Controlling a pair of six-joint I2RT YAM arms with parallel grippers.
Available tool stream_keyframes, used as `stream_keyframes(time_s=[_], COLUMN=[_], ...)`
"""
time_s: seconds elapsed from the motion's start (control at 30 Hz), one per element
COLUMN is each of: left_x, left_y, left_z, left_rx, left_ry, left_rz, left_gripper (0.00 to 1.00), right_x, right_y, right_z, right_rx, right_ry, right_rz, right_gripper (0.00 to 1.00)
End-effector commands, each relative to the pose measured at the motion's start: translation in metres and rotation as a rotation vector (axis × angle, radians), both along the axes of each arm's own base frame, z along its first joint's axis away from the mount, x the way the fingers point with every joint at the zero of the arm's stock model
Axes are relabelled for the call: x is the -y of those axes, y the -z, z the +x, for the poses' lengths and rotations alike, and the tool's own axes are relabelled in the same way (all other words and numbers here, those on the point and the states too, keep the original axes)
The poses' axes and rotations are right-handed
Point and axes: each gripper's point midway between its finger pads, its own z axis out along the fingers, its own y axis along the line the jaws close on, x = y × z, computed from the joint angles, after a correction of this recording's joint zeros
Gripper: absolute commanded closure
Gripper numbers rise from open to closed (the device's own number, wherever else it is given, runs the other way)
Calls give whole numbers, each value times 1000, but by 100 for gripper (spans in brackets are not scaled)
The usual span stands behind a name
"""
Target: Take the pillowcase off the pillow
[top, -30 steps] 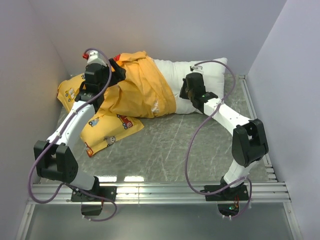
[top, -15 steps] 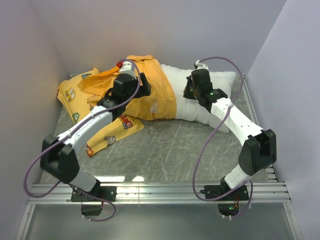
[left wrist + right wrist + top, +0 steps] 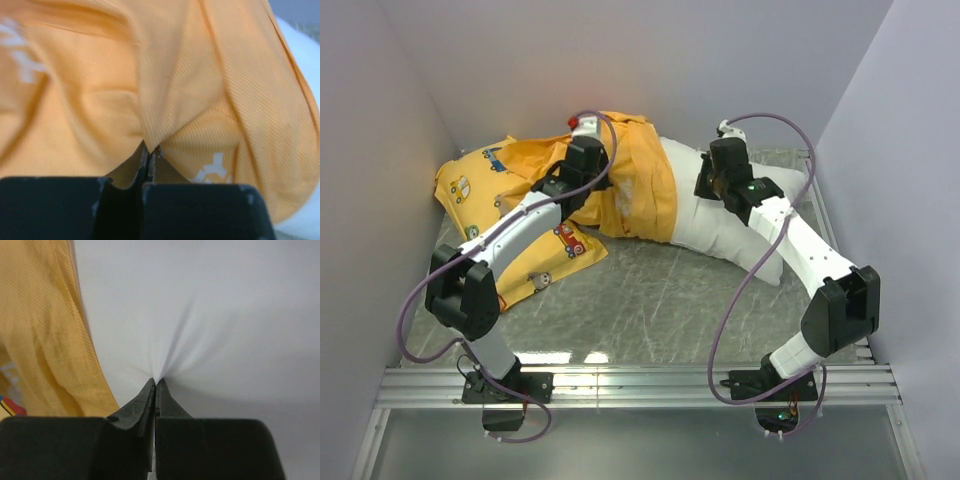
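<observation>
Friend: Pillowcase, the big orange cloth one (image 3: 635, 190), where is it?

Me: It is at the back of the grey marbled table (image 3: 650, 300). It is bunched over the left end of the big plump white pillow (image 3: 725, 235). The right end of the pillow is bare and pokes out toward the right side. I think the job is about half done.

Friend: What is your left pincer doing?

Me: My left pincer (image 3: 150, 150) is pressed together on a fold of the orange cloth. The cloth makes a little peak at my tips. I hold it there so I can drag the cover to the left, off the pillow.

Friend: And the other one?

Me: My right pincer (image 3: 155, 382) pinches the white pillow, just beside the edge of the orange cover. The white skin puckers into lines that run to my tips. I hold the pillow so it does not slide along with the cover. One side pulls and the other side holds back.

Friend: What is that yellow thing?

Me: A small flat yellow cushion (image 3: 535, 265) with little cars on it. It lies under my left arm and touches the orange cloth. It is not part of the job.

Friend: What could go wrong?

Me: The cloth looks thin, so it may slip out of my tips. The pillow is squashy, so it may bunch up inside the cover and stick. My arm hides the left end of the cover, so I cannot tell how much pillow is inside.
</observation>
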Motion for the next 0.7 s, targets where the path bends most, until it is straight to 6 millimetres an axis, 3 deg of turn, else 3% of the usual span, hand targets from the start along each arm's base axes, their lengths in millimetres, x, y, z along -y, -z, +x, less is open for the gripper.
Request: stream_keyframes(time_s=[0.0,0.03,0.07,0.13,0.17,0.3,0.43,0.53,0.57,0.63,0.67], left_x=[-66,-86,-121,-163,-193,-243,-236,-210,-196,-184,-175], left_y=[-63,-67,-91,-109,-119,-138,-162,-165,-155,-152,-138], left_z=[24,24,30,26,25,5,-21,-36,-39,-47,-51], left_rx=[117,109,143,154,171,202,263,293,272,273,246], left_ry=[-205,-255,-335,-438,-505,-640,-597,-498,-449,-397,-374], left_rz=[62,85,77,90,89,92,14,-39,-49,-63,-60], left_gripper=[100,100,100,99,100,100,99,100,100,100,99], right_x=[31,46,53,76,84,107,111,105,101,87,81], right_y=[-62,-67,-69,-77,-80,-84,-82,-75,-73,-70,-70], right_z=[1,-1,-3,-9,-11,-24,-32,-38,-41,-51,-55], right_rx=[138,147,151,170,176,186,189,178,176,195,203], right_ry=[73,100,112,158,172,217,222,188,172,114,101], right_rz=[22,33,44,52,53,67,78,74,69,21,8], right_gripper=[100,100,100,100,100,100,100,100,100,84,73])
